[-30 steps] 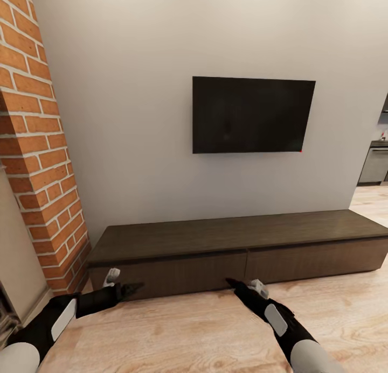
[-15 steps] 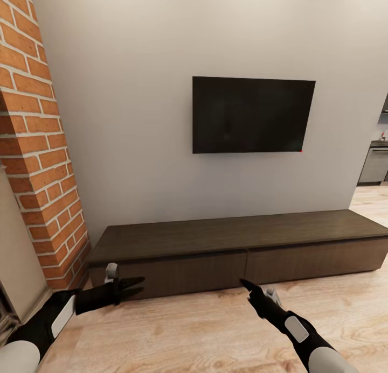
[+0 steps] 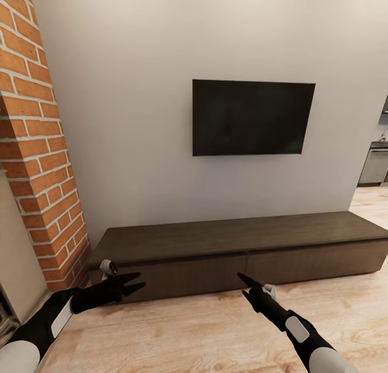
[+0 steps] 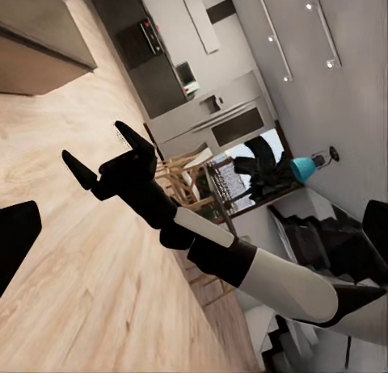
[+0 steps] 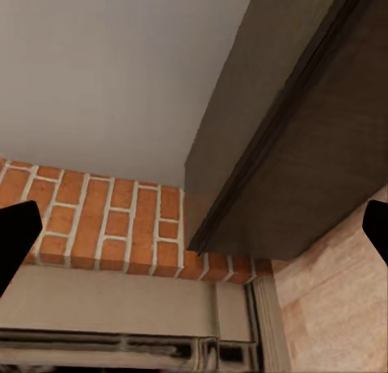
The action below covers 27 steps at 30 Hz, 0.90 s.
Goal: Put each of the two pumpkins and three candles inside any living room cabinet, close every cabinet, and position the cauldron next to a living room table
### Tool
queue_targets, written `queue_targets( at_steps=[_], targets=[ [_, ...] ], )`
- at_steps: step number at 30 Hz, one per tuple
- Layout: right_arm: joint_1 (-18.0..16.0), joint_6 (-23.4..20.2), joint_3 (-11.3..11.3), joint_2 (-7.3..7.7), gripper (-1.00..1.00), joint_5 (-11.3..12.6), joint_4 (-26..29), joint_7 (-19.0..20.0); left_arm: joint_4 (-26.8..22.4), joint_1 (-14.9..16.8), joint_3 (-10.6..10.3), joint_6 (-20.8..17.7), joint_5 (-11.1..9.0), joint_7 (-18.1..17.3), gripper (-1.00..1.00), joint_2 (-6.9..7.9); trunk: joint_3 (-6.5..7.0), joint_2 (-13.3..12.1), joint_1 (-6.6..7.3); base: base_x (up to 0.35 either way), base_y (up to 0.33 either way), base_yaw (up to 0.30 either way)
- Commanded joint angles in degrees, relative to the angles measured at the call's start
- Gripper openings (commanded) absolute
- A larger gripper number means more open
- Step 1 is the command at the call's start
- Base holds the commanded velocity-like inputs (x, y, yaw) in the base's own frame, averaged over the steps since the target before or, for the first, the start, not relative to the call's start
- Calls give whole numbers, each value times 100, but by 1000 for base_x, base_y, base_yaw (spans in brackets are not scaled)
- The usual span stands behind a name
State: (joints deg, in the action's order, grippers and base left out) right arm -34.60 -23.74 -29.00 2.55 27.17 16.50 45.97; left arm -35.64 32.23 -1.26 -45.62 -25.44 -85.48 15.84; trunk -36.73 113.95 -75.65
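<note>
The cabinet [image 3: 231,243] is a long, low dark-brown unit against the grey wall under a black TV, and both its wide drawers are shut. My left gripper [image 3: 141,280] hovers open just in front of the left drawer's face, near the cabinet's left end. My right gripper [image 3: 242,284] is open in front of the seam between the two drawers, low over the floor. The left wrist view catches that right gripper [image 4: 95,144] with its fingers spread. The right wrist view looks along the cabinet's front [image 5: 307,147] toward the brick wall. The pumpkins, candles and cauldron are out of view.
A red brick column [image 3: 37,163] stands close to the cabinet's left end. The TV [image 3: 252,118] hangs on the wall above. Pale wood floor [image 3: 194,330] spreads in front, and a kitchen area [image 3: 374,166] opens at the far right.
Both grippers' fingers have spread open. The right arm swung slightly right and back from the cabinet; the left gripper crept toward the left drawer. The head view tilted up a little.
</note>
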Motion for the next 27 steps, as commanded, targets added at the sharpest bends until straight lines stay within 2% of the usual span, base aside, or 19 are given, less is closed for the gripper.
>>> queue_targets(
  at_steps=[1, 4, 12, 18, 24, 27],
  targets=[
    [0, -48, -15, 0, 100, 31, 13, 63, 3, 3, -17, -129, -11, -106, 100, 5, 12, -39, 23, 0, 0, 0],
    [1, -51, -23, 5, 100, 25, 11, 114, -14, 3, -51, -337, 37, -452, 100, 6, 66, -159, 89, 0, 0, 0],
    [6, 62, -19, -19, 100, 6, 9, 106, 22, 3, -101, -424, 67, -452, 100, -4, 210, -480, 265, 0, 0, 0],
    [4, 121, -18, -18, 100, -7, 44, 62, 31, -11, -82, -425, 30, -452, 100, 4, 210, -480, 265, 0, 0, 0],
    [5, 419, -18, -35, 100, -14, 45, -294, 39, -23, -73, -378, 42, -452, 100, -10, 210, -480, 265, 117, 0, 0],
    [2, 607, -25, -39, 100, 1, 43, -879, 40, -23, -69, -363, 59, -452, 100, -20, 210, -480, 265, 310, 0, 0]
  ],
)
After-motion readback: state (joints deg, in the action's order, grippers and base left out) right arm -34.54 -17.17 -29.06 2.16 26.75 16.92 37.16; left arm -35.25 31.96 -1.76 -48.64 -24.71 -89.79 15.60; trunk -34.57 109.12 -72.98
